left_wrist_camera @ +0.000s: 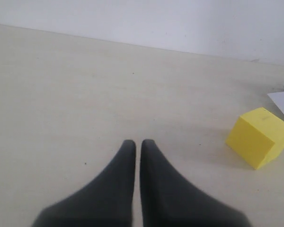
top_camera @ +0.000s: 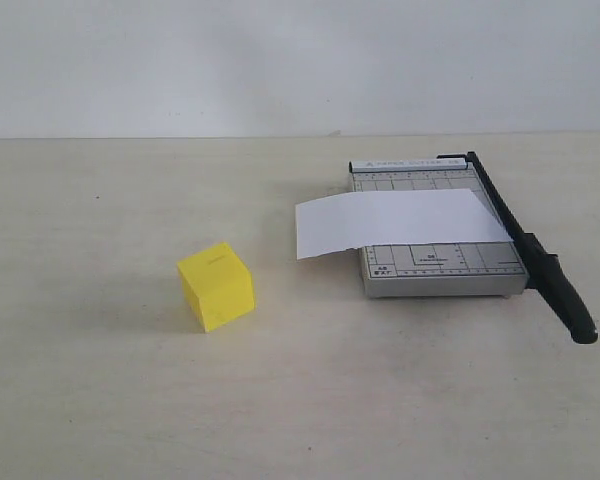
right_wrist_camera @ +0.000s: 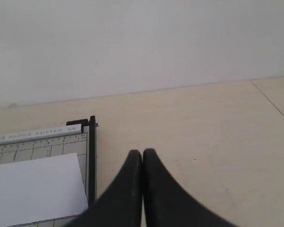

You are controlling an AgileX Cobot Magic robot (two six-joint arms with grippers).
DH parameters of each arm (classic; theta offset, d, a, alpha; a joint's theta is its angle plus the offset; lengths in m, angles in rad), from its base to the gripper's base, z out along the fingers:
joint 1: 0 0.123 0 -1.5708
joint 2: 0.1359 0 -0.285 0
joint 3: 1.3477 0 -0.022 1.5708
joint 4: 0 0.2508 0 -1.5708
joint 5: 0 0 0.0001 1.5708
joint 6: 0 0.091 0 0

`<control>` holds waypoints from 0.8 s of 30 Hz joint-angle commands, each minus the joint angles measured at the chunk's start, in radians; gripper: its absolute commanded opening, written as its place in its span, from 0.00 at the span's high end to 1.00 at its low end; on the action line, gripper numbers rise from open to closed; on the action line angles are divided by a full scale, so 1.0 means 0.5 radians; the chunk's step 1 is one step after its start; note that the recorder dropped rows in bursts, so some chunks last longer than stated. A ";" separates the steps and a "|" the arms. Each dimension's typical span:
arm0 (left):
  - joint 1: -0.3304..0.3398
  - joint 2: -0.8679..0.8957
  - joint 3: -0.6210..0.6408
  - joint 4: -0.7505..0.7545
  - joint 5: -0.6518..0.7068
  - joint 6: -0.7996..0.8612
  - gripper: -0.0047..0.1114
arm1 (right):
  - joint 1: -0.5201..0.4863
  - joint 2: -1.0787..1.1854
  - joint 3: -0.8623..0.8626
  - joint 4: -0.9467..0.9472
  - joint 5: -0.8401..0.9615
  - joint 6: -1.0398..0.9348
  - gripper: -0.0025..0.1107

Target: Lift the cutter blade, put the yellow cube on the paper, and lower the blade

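The yellow cube [top_camera: 216, 286] rests on the table, left of the grey cutter base [top_camera: 435, 262]. A white paper [top_camera: 395, 220] lies across that base and overhangs its left side. The black cutter blade [top_camera: 528, 247] lies down flat along the base's right edge, handle end toward the front. Neither arm shows in the exterior view. In the left wrist view my left gripper [left_wrist_camera: 135, 144] is shut and empty over bare table, the yellow cube [left_wrist_camera: 258, 137] off to one side. My right gripper [right_wrist_camera: 142, 153] is shut and empty beside the cutter blade [right_wrist_camera: 92, 161] and paper [right_wrist_camera: 35, 188].
A pale wall [top_camera: 300, 60] rises behind the light table [top_camera: 100, 400]. A seam in the table top [right_wrist_camera: 272, 101] shows in the right wrist view.
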 commanded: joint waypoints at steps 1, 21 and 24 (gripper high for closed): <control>-0.011 -0.005 -0.007 0.012 -0.033 -0.016 0.92 | -0.003 0.280 -0.260 -0.012 0.552 -0.140 0.98; -0.011 -0.005 -0.007 0.012 -0.030 -0.016 0.92 | -0.003 0.930 -0.762 -0.600 1.697 0.430 0.47; -0.011 -0.005 -0.007 0.012 -0.034 -0.016 0.92 | -0.003 0.993 -0.762 -0.603 1.721 0.425 0.47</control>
